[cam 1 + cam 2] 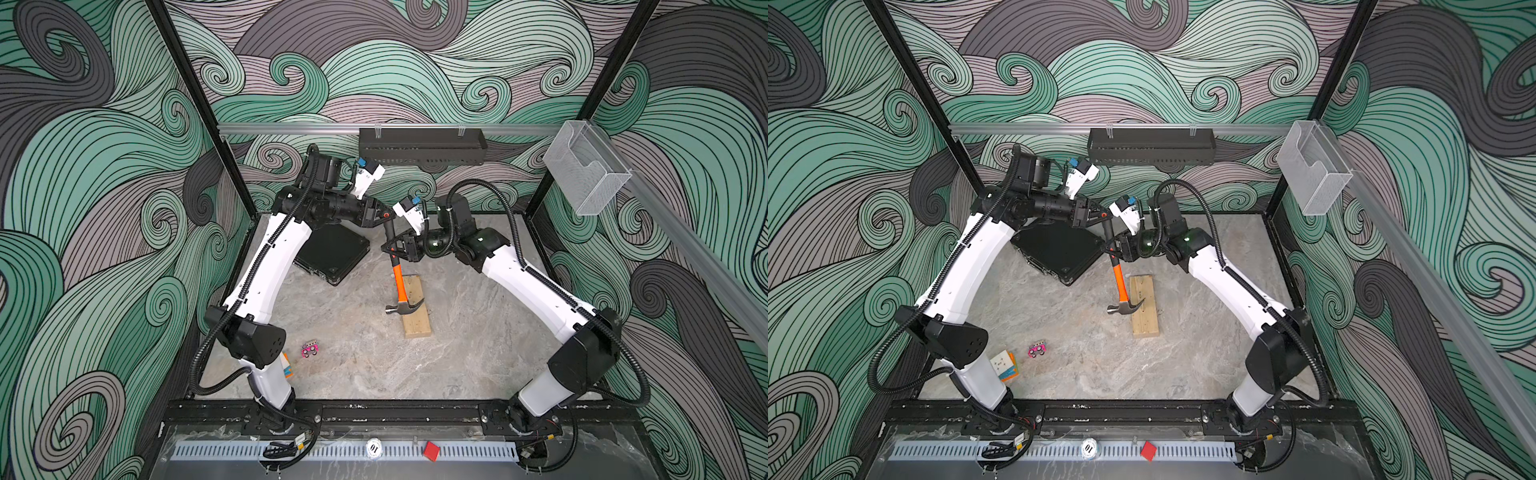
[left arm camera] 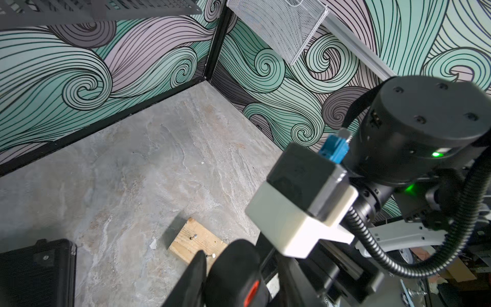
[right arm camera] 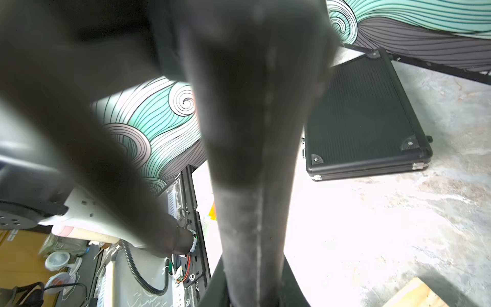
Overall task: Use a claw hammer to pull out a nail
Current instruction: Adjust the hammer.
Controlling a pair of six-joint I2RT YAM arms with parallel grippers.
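Note:
The claw hammer (image 1: 398, 282) stands tilted in both top views, its grey head (image 1: 1125, 308) in the air above the wooden block (image 1: 1145, 322). The curved claw hangs over the block's top. My right gripper (image 1: 395, 249) is shut on the black handle (image 3: 252, 186) just above the orange neck. My left gripper (image 1: 384, 216) is round the handle's end with the red ring (image 2: 251, 292); its jaws are open, with a gap between one finger (image 2: 191, 281) and the grip. Two nails (image 2: 195, 236) (image 2: 212, 255) stick out of the block (image 2: 186, 245). Which nail the claw will meet, I cannot tell.
A black case (image 1: 332, 253) lies at the back left, close under my left arm. A pink toy car (image 1: 310, 350) and a colour cube (image 1: 1004, 365) sit at the front left. A black shelf (image 1: 422, 145) and a mesh basket (image 1: 586, 174) hang on the walls.

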